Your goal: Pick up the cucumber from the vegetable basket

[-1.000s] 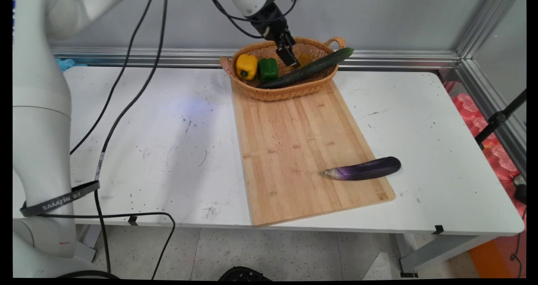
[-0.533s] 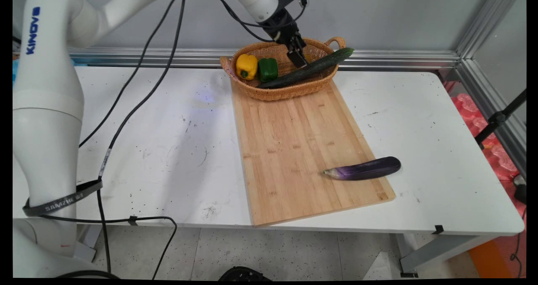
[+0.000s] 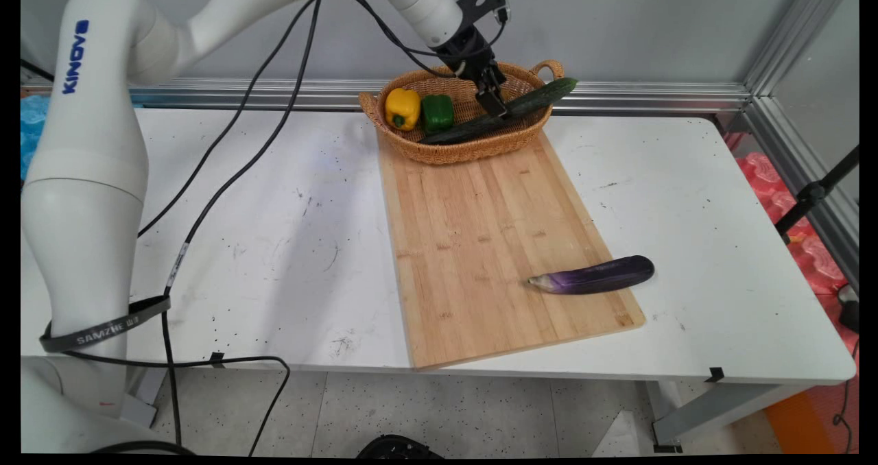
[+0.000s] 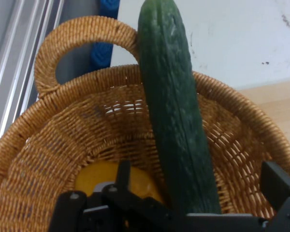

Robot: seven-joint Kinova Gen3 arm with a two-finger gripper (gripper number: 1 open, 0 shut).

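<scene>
Lying aslant in the wicker basket (image 3: pixel 453 151), the cucumber (image 3: pixel 542 98) juts over the rim beside the right handle. Spread wide, the end effector (image 3: pixel 496 103) straddles its middle, fingers on either side, gripping nothing. A yellow bell pepper (image 3: pixel 402 108) and green bell pepper (image 3: pixel 437 112) share the basket, which stands on the cutting board (image 3: pixel 480 245). An eggplant (image 3: pixel 593 276) lies at the board's near right edge on the bench (image 3: pixel 274 245).

Cucumber (image 3: pixel 499 112) in basket (image 3: pixel 439 151), eggplant (image 3: pixel 594 276) on board (image 3: pixel 480 245).

White arm (image 3: pixel 89 177) — black cables (image 3: pixel 226 170)
</scene>
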